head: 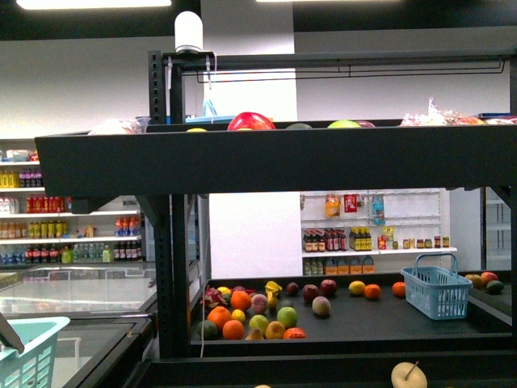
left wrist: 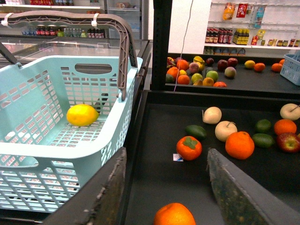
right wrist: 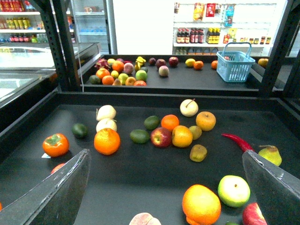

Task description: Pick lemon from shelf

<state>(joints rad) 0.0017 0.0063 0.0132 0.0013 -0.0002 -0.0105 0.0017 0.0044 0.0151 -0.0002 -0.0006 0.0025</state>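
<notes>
Lemon: we saw the lemon [left wrist: 82,115] lying on the floor of the pale blue basket [left wrist: 56,154], towards its back wall, touching no other fruit.
Basket: it sat just beside the shelf [left wrist: 154,140], outside the tray's raised edge, its brown handle [left wrist: 70,18] standing upright.
Shelf: the near dark tier carried loose fruit, among them a persimmon [left wrist: 189,147], an orange [left wrist: 239,145] and a red chilli [right wrist: 238,141]; we found no second lemon there that we could be sure of.
Left gripper: the left gripper [left wrist: 173,183] hung wide apart and held nothing, over the line between basket and tray.
Right gripper: the right gripper [right wrist: 168,187] also stood spread and empty, above the tier.
Progress: we judged the pick finished, with the lemon already off the shelf.
Handling: we expected the lemon to be light, firm and a little waxy, so liable to roll.
Hold: we would have closed on its thick middle, across the short axis, not on the tapered ends.
</notes>
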